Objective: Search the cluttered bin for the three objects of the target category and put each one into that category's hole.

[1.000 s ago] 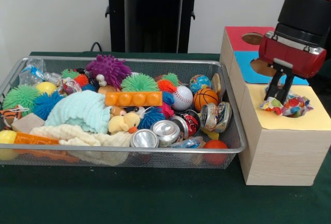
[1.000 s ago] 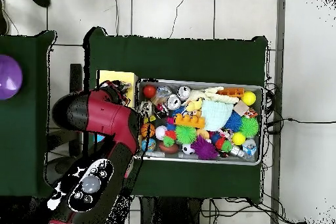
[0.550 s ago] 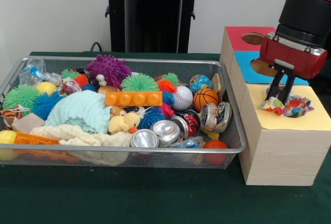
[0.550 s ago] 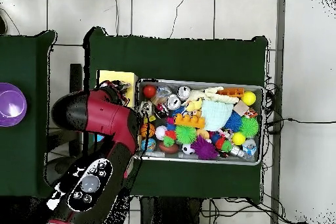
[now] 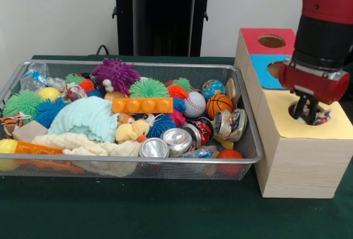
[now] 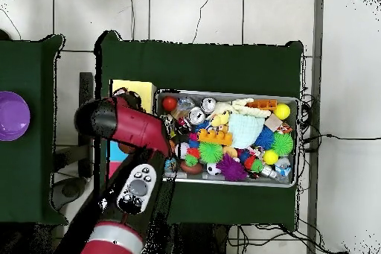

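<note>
The gripper (image 5: 306, 116) is lowered into the hole (image 5: 309, 112) in the yellow top of the wooden box (image 5: 300, 156). Its fingers are seen parted around a crumpled wrapper (image 5: 321, 118), mostly sunk inside; no long axis can be told. The wire basket (image 5: 33, 170) is packed with balls, cans and toys.

Hidden, cropped and unreadable parts of the scene

In the front view the gripper (image 5: 307, 115) tips sink into the yellow hole (image 5: 306, 112), so their ends and how wide they stand cannot be told; the crumpled wrapper (image 5: 321, 118) shows only as a sliver at the rim. The arm (image 5: 322, 24) is cut by the top and right edges. In the overhead view the arm (image 6: 126, 128) covers most of the wooden box (image 6: 134, 89) and its holes, and the purple bowl (image 6: 13, 115) is cropped at the left.
</note>
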Robot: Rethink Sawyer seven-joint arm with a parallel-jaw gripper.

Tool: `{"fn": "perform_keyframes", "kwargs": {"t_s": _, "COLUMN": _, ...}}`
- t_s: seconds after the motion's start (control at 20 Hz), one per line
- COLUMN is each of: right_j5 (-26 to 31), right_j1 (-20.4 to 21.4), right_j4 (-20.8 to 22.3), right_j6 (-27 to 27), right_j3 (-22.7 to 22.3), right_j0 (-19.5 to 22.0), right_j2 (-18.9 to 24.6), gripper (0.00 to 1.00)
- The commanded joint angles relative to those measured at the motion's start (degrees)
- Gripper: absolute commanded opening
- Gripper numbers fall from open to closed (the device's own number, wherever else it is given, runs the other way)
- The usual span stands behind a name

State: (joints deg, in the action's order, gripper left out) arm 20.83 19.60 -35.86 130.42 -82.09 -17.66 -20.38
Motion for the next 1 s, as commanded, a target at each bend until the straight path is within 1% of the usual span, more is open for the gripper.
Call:
{"fn": "perform_keyframes", "kwargs": {"t_s": 0.05, "right_j5": -2.9, "right_j1": -0.5, "right_j4": 0.2, "right_j6": -1.3, "right_j3": -10.4, "right_j0": 8.7, "right_j2": 21.0, "gripper": 0.0}}
{"fn": "perform_keyframes", "kwargs": {"t_s": 0.1, "right_j5": -3.6, "right_j1": -0.3, "right_j4": 1.0, "right_j6": -2.0, "right_j3": -11.1, "right_j0": 10.1, "right_j2": 22.9, "gripper": 0.0}}
{"fn": "perform_keyframes", "kwargs": {"t_s": 0.2, "right_j5": -3.4, "right_j1": -0.5, "right_j4": 2.2, "right_j6": -1.5, "right_j3": -11.0, "right_j0": 10.9, "right_j2": 23.8, "gripper": 0.0}}
{"fn": "perform_keyframes", "kwargs": {"t_s": 0.4, "right_j5": 0.1, "right_j1": -1.1, "right_j4": 3.8, "right_j6": 0.6, "right_j3": -9.2, "right_j0": 10.2, "right_j2": 22.0, "gripper": 0.0}}
{"fn": "perform_keyframes", "kwargs": {"t_s": 0.5, "right_j5": 1.1, "right_j1": -1.3, "right_j4": 4.4, "right_j6": 0.9, "right_j3": -8.7, "right_j0": 10.2, "right_j2": 21.5, "gripper": 0.0}}
{"fn": "perform_keyframes", "kwargs": {"t_s": 0.65, "right_j5": 0.1, "right_j1": -1.8, "right_j4": 5.5, "right_j6": 0.6, "right_j3": -8.5, "right_j0": 10.7, "right_j2": 21.7, "gripper": 0.0}}
{"fn": "perform_keyframes", "kwargs": {"t_s": 0.8, "right_j5": -0.5, "right_j1": -3.4, "right_j4": 6.3, "right_j6": 0.5, "right_j3": -6.8, "right_j0": 11.1, "right_j2": 21.6, "gripper": 0.0}}
{"fn": "perform_keyframes", "kwargs": {"t_s": 0.95, "right_j5": -0.7, "right_j1": -3.8, "right_j4": 7.1, "right_j6": 0.9, "right_j3": -6.0, "right_j0": 10.9, "right_j2": 21.2, "gripper": 0.0}}
{"fn": "perform_keyframes", "kwargs": {"t_s": 1.0, "right_j5": -2.3, "right_j1": -3.7, "right_j4": 8.0, "right_j6": 0.7, "right_j3": -6.2, "right_j0": 11.1, "right_j2": 21.4, "gripper": 1.0}}
